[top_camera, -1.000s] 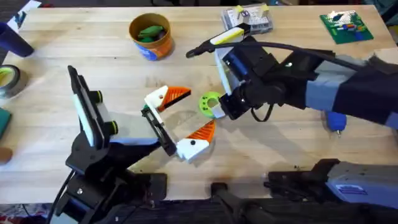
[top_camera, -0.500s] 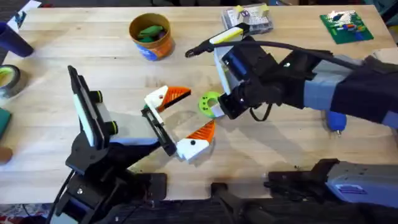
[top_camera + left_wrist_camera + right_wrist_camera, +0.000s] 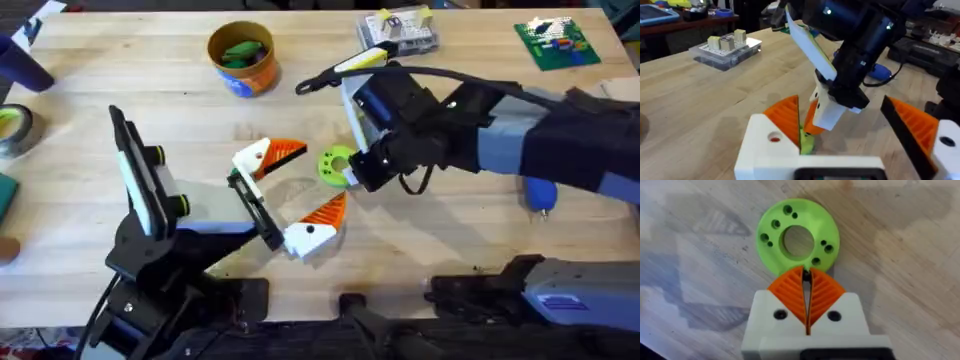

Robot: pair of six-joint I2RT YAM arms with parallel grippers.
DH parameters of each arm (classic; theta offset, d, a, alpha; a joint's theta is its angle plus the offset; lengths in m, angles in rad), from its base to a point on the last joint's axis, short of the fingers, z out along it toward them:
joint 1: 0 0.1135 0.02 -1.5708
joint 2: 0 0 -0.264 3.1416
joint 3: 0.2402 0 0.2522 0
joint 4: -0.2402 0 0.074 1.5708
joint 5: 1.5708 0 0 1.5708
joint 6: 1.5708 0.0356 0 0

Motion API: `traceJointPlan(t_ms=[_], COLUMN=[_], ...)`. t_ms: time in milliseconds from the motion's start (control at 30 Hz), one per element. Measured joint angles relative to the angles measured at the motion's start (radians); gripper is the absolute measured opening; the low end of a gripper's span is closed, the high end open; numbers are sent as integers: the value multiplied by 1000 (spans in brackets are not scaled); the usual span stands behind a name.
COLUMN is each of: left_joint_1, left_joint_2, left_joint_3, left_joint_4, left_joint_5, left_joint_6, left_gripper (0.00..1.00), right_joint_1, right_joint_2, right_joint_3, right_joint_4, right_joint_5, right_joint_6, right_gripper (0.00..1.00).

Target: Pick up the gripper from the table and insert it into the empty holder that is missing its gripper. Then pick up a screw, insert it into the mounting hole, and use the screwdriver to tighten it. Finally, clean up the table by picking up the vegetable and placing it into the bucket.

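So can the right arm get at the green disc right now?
Probably yes: the right gripper is already at the green disc's rim, fingers closed on its edge, with nothing between them.

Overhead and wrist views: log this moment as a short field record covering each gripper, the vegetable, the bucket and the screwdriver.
right gripper: shut at the edge of the green disc, over the table
left gripper: open, holding nothing, beside the green disc
vegetable: green pieces, in the bucket
bucket: upright at the far side, green pieces inside
screwdriver: mostly hidden under the right arm
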Motion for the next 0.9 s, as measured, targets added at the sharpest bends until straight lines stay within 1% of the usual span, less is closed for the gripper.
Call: traceJointPlan(t_ms=[200,367,533,900], left_joint_1=[0,0,0,0], left_joint_2=[0,0,0,0], left_joint_3=[0,0,0,0], left_joint_4=[0,0,0,0], left_joint_5=[0,0,0,0], left_joint_6=[0,0,0,0], left_gripper=[990,990,990,990], right_joint_1=[0,0,0,0], right_joint_2=[0,0,-1,-7], right_joint_3=[3,44,167,507], right_joint_4=[-6,-80,-123,-373], right_joint_5=[-1,-1,-1,-2], right_joint_6=[0,0,0,0], right_gripper=[8,7,7,7])
